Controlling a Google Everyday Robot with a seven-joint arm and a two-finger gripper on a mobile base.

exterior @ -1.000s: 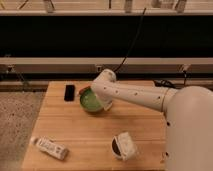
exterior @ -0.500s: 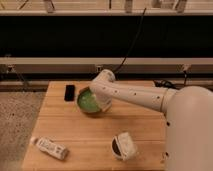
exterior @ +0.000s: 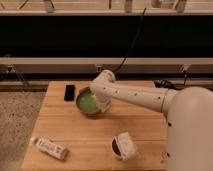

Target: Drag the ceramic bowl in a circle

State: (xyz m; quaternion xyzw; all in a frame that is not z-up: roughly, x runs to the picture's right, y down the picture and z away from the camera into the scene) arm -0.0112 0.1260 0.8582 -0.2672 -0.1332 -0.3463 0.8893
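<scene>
In the camera view we see the bowl (exterior: 86,102) sitting on the far-left part of the wooden bench (exterior: 90,135), green inside and tipped slightly toward us. The white arm (exterior: 135,97) reaches in from the right, and its hand (exterior: 104,104) is at the bowl's right rim. The hand is closed, but we cannot tell whether it pinches the rim. A black slab (exterior: 69,92) lies just left of the bowl. A white bottle (exterior: 51,148) lies near left, and a cup (exterior: 123,146) sits near right, well apart from the bowl.
</scene>
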